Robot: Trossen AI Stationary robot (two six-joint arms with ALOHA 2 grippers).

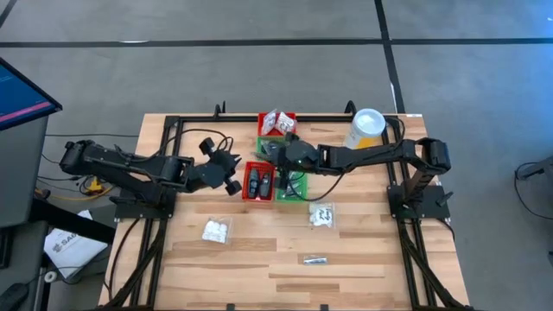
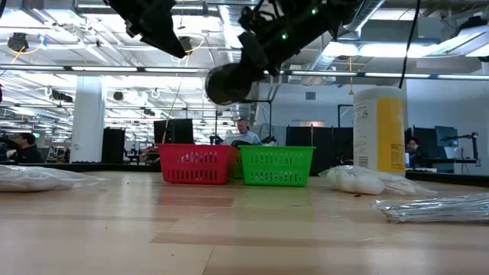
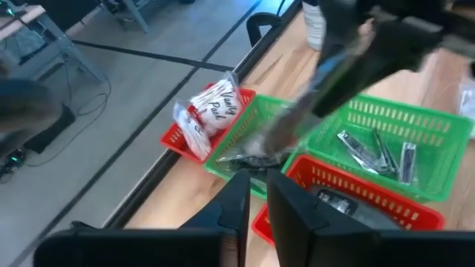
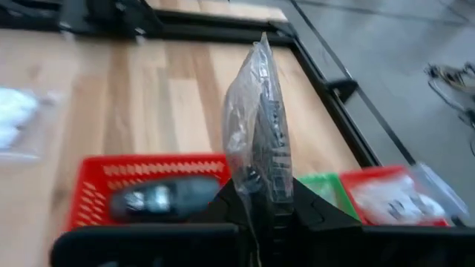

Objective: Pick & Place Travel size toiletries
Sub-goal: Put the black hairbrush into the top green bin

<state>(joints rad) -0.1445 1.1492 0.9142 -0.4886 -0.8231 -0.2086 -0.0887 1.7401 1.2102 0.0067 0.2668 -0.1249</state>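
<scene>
My right gripper (image 4: pixel 263 216) is shut on a clear crinkly bag (image 4: pixel 258 119) with a flat dark item inside, high over the trays near the table's middle (image 1: pixel 278 155). My left gripper (image 3: pixel 257 211) hangs just left of it (image 1: pixel 233 173), its fingers a narrow gap apart with nothing between them. The far red tray (image 1: pixel 278 121) holds white sachets. A green tray (image 1: pixel 270 143) sits just nearer than it. Dark bottles lie in the near red tray (image 1: pixel 257 184), silvery pieces in the near green tray (image 3: pixel 386 152). My right gripper pinches the bag's end (image 4: pixel 260 189) between its two fingers, coming from the table's right and slanting downward. The bag sticks out beyond the fingertips, edge-on to the wrist camera, lifted clear of the trays and the table.
A tall yellow canister with a white lid (image 1: pixel 366 128) stands at the far right. Two white sachets (image 1: pixel 216 230) (image 1: pixel 321 216) and a silvery tube (image 1: pixel 314 258) lie on the near half of the wooden table. Black frame rails run along the table's edges.
</scene>
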